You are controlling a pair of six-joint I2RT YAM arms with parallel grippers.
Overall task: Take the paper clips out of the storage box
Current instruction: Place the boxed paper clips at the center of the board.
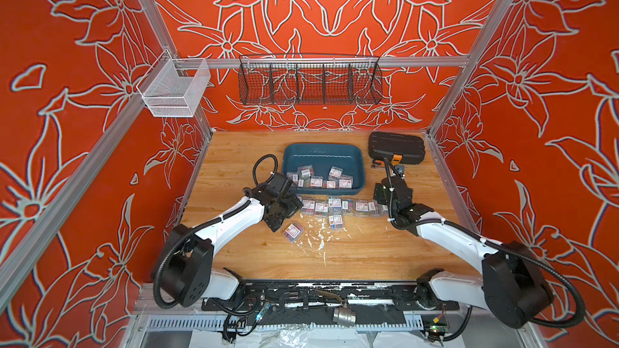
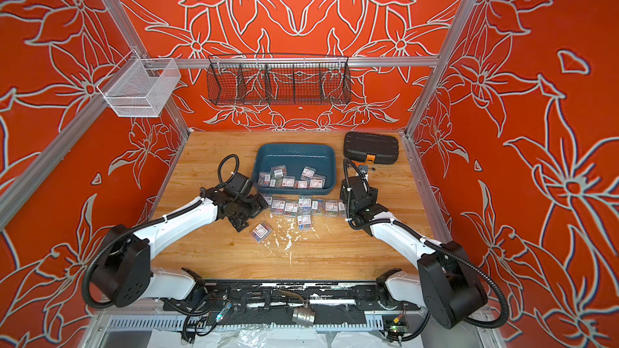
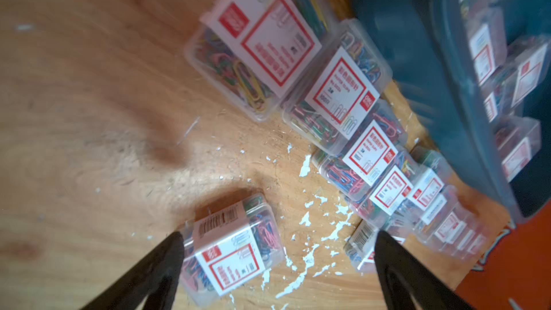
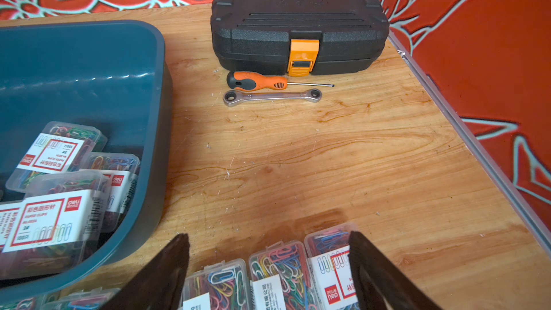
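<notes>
The storage box [image 1: 322, 155], a teal tray, stands at the back middle of the table, and several clear boxes of paper clips [image 1: 335, 173] lie along its near side. More paper clips [image 1: 335, 205] form a row on the wood just in front of it. One box [image 1: 293, 232] lies alone nearer the front. My left gripper [image 3: 278, 237] hovers open over the wood, and the lone box [image 3: 235, 249] lies on the table by one of its fingers. My right gripper [image 4: 268, 237] is open above the row's right end [image 4: 283, 266], holding nothing.
A black case with an orange latch [image 4: 298, 22] stands at the back right, with a screwdriver [image 4: 256, 81] and a wrench [image 4: 272, 96] in front of it. White flecks [image 1: 318, 234] litter the wood. A wire basket [image 1: 310, 83] and a white mesh basket [image 1: 174, 90] hang above.
</notes>
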